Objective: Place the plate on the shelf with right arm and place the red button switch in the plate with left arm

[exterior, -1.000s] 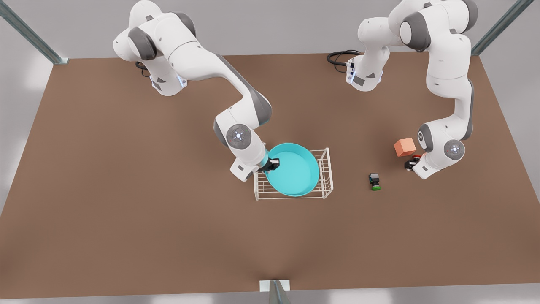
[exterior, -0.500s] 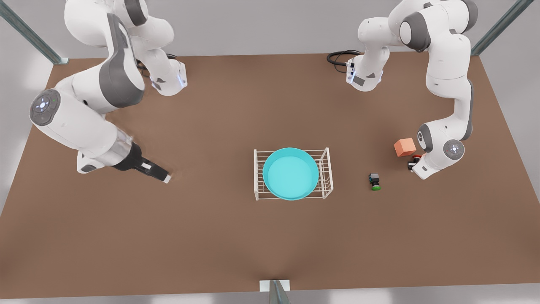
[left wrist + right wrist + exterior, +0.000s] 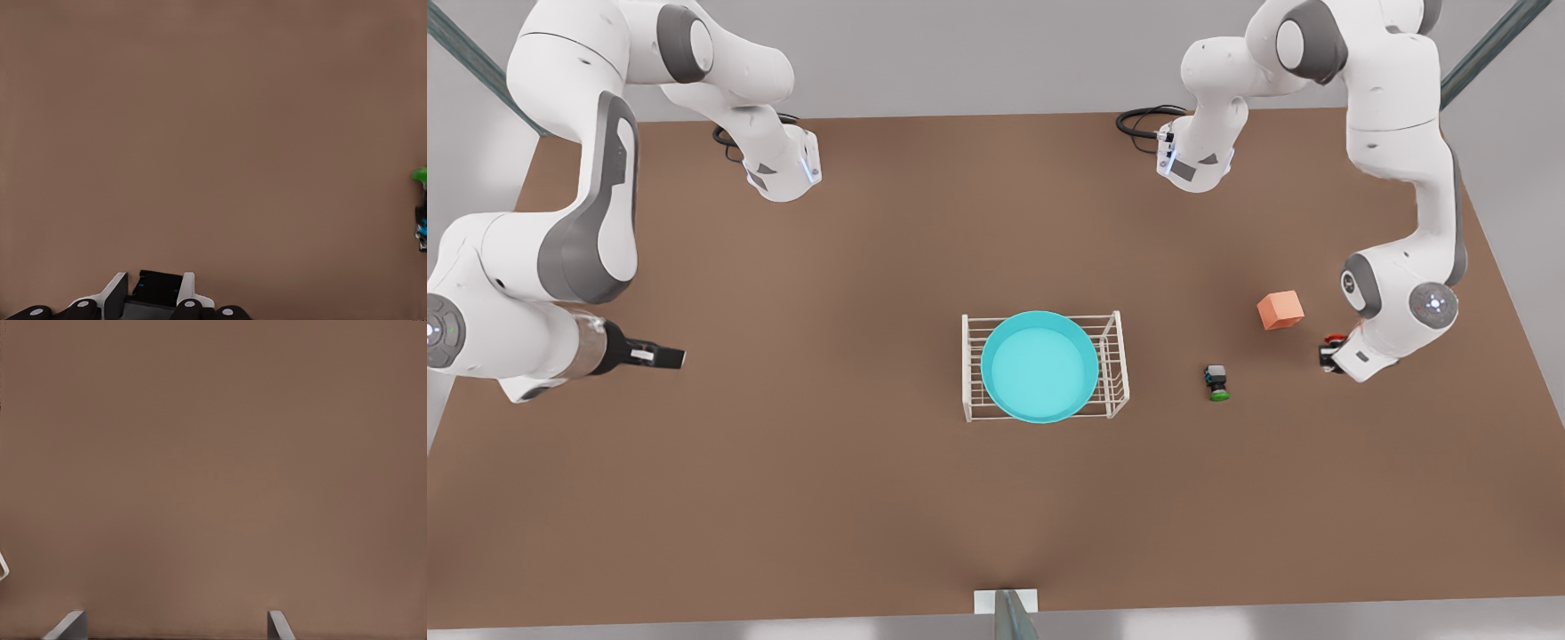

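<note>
The turquoise plate (image 3: pixel 1040 365) lies flat in the white wire shelf (image 3: pixel 1116 356) at the table's middle. My right gripper (image 3: pixel 667 357) hangs far off at the front view's left, away from the shelf; in its wrist view the gripper (image 3: pixel 173 627) is open, with only bare table between the fingertips (image 3: pixel 69 623). At the front view's right, my left gripper (image 3: pixel 1332 354) is shut on the red button switch (image 3: pixel 1334 340), just past the orange cube. In the left wrist view the switch's black body (image 3: pixel 159 288) sits between the white fingers (image 3: pixel 117 297); its red cap is hidden there.
A grey switch with a green cap (image 3: pixel 1216 382) lies between the shelf and my left gripper, and shows at the edge of the left wrist view (image 3: pixel 420 213). A salmon-orange cube (image 3: pixel 1280 310) sits just behind it. Brown table (image 3: pixel 827 498) stretches all around.
My right gripper let go of the plate, which settled flat in the shelf, and swung far to the front view's left. My left gripper shifted to the front view's right with the red switch.
</note>
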Controlling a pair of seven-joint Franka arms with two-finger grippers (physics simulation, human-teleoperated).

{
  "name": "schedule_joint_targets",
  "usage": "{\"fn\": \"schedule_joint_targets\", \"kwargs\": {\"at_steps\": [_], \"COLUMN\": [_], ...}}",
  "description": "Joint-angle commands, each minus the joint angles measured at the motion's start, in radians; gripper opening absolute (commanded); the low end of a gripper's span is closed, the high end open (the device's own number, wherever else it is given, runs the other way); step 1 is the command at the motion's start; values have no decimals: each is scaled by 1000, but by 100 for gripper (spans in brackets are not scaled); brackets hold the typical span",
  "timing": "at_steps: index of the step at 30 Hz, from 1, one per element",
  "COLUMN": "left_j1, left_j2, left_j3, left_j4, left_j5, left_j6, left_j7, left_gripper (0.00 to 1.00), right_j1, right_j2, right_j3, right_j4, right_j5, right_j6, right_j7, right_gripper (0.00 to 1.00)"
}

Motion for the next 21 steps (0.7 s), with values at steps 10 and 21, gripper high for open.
{"fn": "schedule_joint_targets", "kwargs": {"at_steps": [10, 21], "left_j1": [-13, -31], "left_j2": [-37, -20], "left_j3": [-144, -339], "left_j4": [277, 486], "left_j5": [-98, -96], "left_j6": [-465, -544], "left_j7": [-191, -665], "left_gripper": [45, 45], "right_j1": [1, 1], "right_j2": [0, 15], "right_j3": [0, 4], "right_j4": [0, 0], "right_j5": [4, 4], "right_j6": [-31, -25], "right_j7": [-366, -366], "right_gripper": [100, 100]}}
